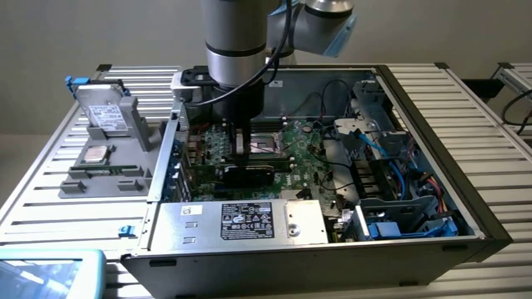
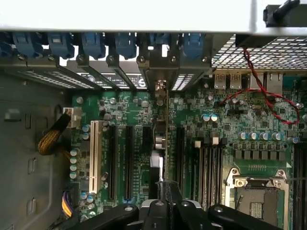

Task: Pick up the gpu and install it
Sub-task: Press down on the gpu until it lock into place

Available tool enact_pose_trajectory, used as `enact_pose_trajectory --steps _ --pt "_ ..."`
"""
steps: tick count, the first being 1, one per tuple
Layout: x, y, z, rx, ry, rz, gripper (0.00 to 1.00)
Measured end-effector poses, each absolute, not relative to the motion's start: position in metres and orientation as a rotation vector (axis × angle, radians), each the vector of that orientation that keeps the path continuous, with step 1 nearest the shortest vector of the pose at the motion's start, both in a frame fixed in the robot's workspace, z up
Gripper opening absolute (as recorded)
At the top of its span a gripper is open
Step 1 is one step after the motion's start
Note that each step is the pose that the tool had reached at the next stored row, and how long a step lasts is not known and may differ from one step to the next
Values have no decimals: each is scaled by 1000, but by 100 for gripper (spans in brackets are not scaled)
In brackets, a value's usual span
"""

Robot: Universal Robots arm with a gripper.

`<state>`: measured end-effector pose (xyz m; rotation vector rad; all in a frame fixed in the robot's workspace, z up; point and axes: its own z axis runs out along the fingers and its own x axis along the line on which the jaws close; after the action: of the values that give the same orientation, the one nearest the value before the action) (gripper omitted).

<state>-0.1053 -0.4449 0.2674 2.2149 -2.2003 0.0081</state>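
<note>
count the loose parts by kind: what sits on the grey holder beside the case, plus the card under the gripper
hard drive: 1
silver chip: 1
memory stick: 1
gpu: 1
total: 4

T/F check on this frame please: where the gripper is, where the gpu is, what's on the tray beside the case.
1. The gripper is inside the open computer case, over the motherboard. True.
2. The gpu lies flat on the grey tray. False: it stands on edge over the motherboard's expansion slots, held by the shut gripper.
3. A hard drive stands on the tray at the exterior view's left. True.
4. The CPU socket has a cooler mounted. False: the socket is bare.
</note>
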Motion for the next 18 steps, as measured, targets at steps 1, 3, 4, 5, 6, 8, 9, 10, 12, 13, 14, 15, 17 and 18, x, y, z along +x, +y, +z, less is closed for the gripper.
enact_pose_trajectory --steps 1,3,4,5,6,8,9,10,12,13,14,15,17,18 --pt "-105 -445 266 2215 -2200 7 12" --pt "-105 -445 264 2216 -2200 5 12" --pt "-105 -445 263 2216 -2201 4 12" --pt "-105 -445 263 2217 -2202 2 12" --pt "-105 -445 263 2217 -2202 0 12" --pt "-105 -445 268 2216 -2202 -6 12" --pt "-105 -445 271 2214 -2200 -7 12" --pt "-106 -445 275 2213 -2199 -8 12" --pt "-107 -445 283 2213 -2198 -10 12" --pt "-108 -445 286 2212 -2197 -11 12" --pt "-108 -445 290 2212 -2197 -12 12" --pt "-109 -445 292 2211 -2197 -12 12" --pt "-111 -445 294 2212 -2197 -13 12" --pt "-113 -445 294 2212 -2197 -13 12"
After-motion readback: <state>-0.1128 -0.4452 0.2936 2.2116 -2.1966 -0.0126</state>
